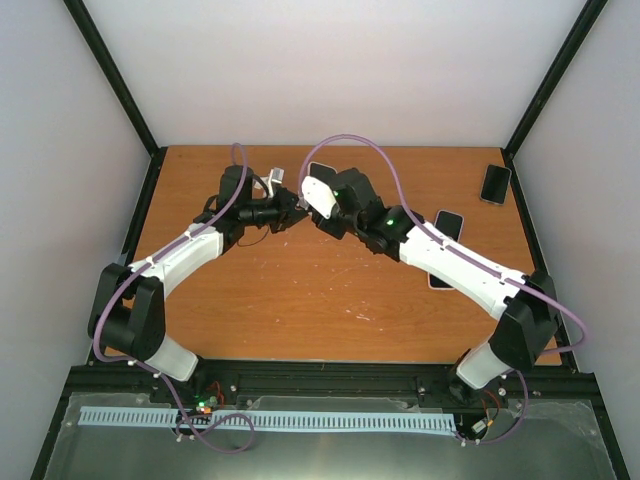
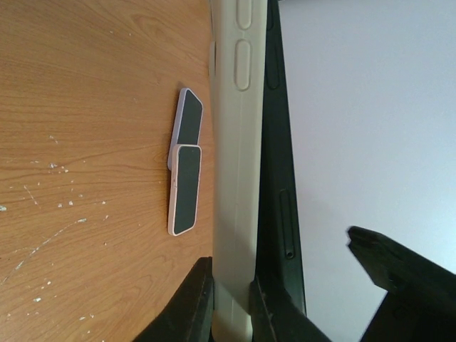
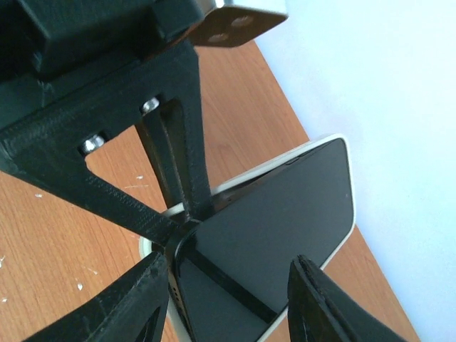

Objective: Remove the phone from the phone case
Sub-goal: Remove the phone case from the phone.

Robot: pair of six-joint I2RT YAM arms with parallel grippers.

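**Above the far part of the desk [image 1: 300, 310]: parting phone and case**

My left tool [image 2: 231, 305] is clenched on the side wall of the case [image 2: 239, 142] and holds it in the air, standing on its edge. The phone [image 3: 285, 206] is not yet out of the case, and its dark screen faces my right tool [image 3: 228, 303]. The jaws of the right tool stand partly apart, both in front of the phone's screen. They do not grip it yet.

I judge that the step in hand is the separation itself: one tool holds the case, the other must take the phone. In the left wrist view the dark phone edge seems a little away from the cream wall, so maybe one side is loose. Next, the right tool should close firmly on the phone and pull it slowly away, while the left tool does not give way.
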